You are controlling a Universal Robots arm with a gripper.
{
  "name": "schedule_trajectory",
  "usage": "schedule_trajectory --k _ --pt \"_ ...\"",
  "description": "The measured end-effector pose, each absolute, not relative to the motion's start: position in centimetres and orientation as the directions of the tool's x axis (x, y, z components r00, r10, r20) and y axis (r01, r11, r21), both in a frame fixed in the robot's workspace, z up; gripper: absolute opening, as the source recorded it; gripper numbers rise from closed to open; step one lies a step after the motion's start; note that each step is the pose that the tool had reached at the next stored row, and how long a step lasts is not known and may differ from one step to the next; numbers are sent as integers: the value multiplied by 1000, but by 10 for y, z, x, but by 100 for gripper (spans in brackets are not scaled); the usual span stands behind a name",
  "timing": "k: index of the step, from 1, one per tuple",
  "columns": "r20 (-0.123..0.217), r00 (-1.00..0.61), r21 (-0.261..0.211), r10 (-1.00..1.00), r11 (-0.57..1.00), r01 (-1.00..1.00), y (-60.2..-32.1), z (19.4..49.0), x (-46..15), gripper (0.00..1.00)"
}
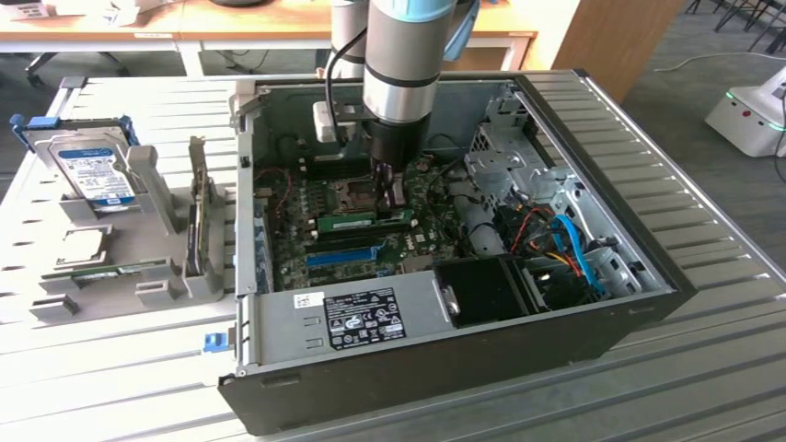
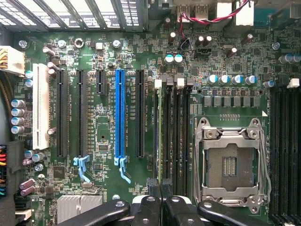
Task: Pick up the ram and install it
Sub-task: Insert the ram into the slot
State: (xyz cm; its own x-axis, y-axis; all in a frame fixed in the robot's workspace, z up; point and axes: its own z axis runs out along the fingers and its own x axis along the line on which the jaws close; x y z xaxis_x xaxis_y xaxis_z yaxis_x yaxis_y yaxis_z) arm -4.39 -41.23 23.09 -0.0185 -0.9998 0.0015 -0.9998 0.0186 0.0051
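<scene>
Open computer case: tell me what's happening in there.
A single robot arm reaches down into the computer case. Its gripper is shut, right at one end of the ram, which stands among the memory slots beside the empty CPU socket. Whether it pinches the stick or only presses on it isn't clear.

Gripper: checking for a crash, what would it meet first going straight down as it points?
Probably the ram standing in the memory slots right beneath the gripper; the gap between them is unclear.
</scene>
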Motion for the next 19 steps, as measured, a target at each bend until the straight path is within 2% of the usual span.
schedule_trajectory --k 19 --pt "1 -19 5 -1000 19 -1000 -412 229 -44 12"
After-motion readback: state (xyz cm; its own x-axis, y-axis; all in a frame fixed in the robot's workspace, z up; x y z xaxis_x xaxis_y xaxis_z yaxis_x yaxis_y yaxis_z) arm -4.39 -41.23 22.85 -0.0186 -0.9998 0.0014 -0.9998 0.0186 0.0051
